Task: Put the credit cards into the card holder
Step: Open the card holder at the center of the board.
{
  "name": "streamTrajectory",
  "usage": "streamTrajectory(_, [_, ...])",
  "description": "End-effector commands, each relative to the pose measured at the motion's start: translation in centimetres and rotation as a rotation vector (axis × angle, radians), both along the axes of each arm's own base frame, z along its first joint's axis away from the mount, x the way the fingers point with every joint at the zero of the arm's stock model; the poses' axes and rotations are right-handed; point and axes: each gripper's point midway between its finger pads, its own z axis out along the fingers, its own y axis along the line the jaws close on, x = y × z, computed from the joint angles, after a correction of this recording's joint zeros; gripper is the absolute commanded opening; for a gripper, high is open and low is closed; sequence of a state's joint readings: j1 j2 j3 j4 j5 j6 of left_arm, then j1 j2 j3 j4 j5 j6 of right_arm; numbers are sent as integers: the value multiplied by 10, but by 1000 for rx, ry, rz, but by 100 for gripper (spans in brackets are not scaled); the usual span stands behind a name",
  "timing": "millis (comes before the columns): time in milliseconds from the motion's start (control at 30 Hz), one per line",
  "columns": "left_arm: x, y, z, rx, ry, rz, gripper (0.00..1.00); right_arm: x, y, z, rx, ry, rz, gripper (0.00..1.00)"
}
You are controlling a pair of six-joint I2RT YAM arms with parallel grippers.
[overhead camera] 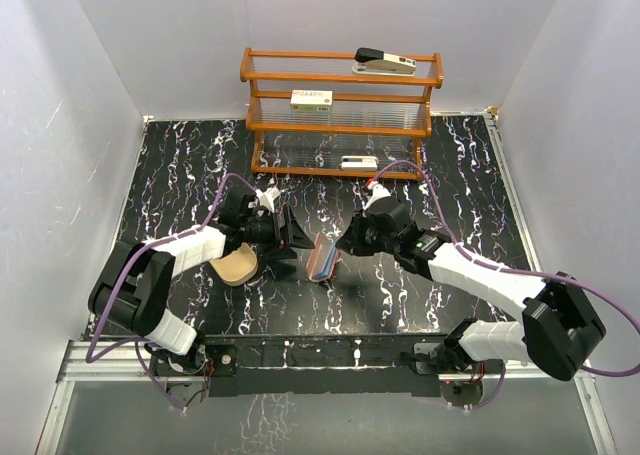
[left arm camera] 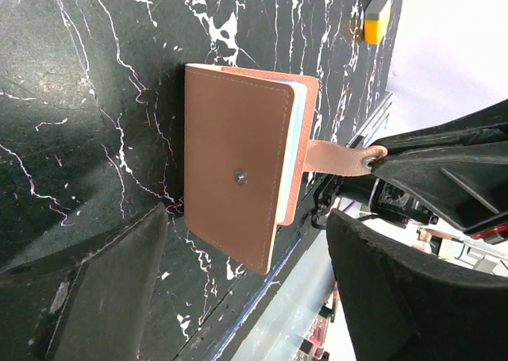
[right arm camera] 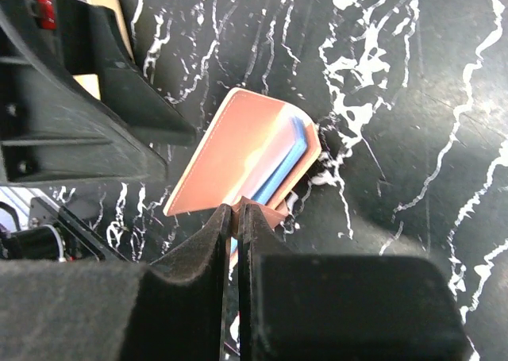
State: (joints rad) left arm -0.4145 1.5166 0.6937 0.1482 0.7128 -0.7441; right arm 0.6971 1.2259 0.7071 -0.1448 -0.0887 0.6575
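Note:
The reddish-brown card holder (overhead camera: 325,255) is partly open at the table's middle, between both grippers. My right gripper (right arm camera: 236,212) is shut on its leather strap tab (left arm camera: 337,156). In the right wrist view the card holder (right arm camera: 238,151) shows blue and pale layers at its open edge. In the left wrist view its snap-button cover (left arm camera: 238,167) faces the camera. My left gripper (left arm camera: 246,297) is open and empty, with its jaws wide on either side of the card holder's near corner, not touching it. No loose credit card shows.
A tan oval tray (overhead camera: 237,267) lies under the left arm. A wooden rack (overhead camera: 340,115) at the back holds a stapler (overhead camera: 385,62) and white boxes (overhead camera: 311,99). A small yellow-grey block (left arm camera: 375,18) sits by the table's edge.

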Motion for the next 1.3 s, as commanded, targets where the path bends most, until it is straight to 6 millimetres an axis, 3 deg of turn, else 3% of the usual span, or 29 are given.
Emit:
streamTrajectory(0, [-8,-2,1,-9,15,-36,80,20,24,38,118,-91,28,0])
streamTrajectory(167, [-12,-1,-9,-1,47,-41,79,30,11,28,102,-80,23,0])
streamTrajectory(433, [-8,-3,-5,-18,30,-38,71,28,34,68,280,-56,119,0])
streamTrajectory(533, [-8,-4,-6,-22,33,-36,69,27,38,68,306,-41,124,0])
streamTrajectory(700, [-10,-4,-9,-35,47,-32,62,26,35,44,277,25,97,0])
streamTrajectory(967, [-10,0,-16,12,58,-25,67,27,-6,-12,47,67,-40,0])
streamTrajectory(1267, [-11,2,-23,24,75,-14,69,21,-37,-38,-66,75,-108,0])
